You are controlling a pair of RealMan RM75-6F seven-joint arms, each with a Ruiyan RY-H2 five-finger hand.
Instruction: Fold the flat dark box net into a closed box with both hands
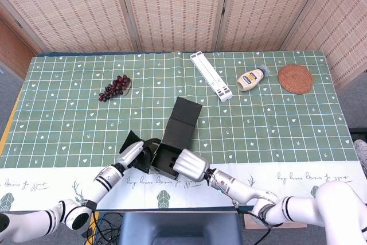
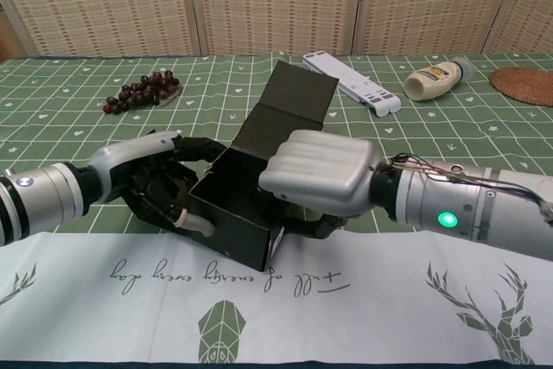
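Left hand (image 2: 151,181) and right hand (image 2: 321,177) both grasp the half-folded dark cardboard box (image 2: 251,181) between them, its open lid flap pointing away; no writing readable

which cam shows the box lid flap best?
Head view: the lid flap shows whole from above, tilted up and back, with the box still open. Chest view shows the same flap foreshortened, its lower edge partly hidden behind the right hand.

A woven folding screen (image 1: 172,7) of pale tan panels in wooden frames stands behind the table (image 1: 69,119), which wears a green patterned cloth. Grey floor (image 1: 8,93), perhaps carpet, shows at both sides under even light.
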